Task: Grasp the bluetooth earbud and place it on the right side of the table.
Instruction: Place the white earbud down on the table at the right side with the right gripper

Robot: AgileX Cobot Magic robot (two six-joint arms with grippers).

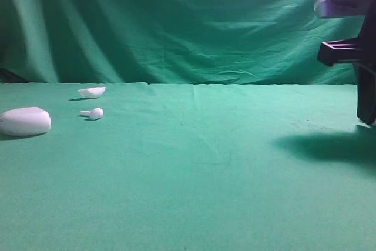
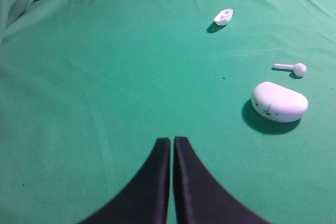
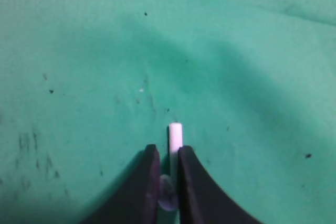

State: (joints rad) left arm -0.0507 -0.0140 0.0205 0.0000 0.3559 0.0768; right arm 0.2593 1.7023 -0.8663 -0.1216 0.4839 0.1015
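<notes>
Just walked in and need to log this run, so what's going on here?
The right gripper is shut on a small white earbud, its stem poking out past the fingertips, held over the right side of the green table. It has not been set down yet. The left gripper is shut and holds nothing. On the left of the table lie a white case, another earbud and a small white shell-like piece.
</notes>
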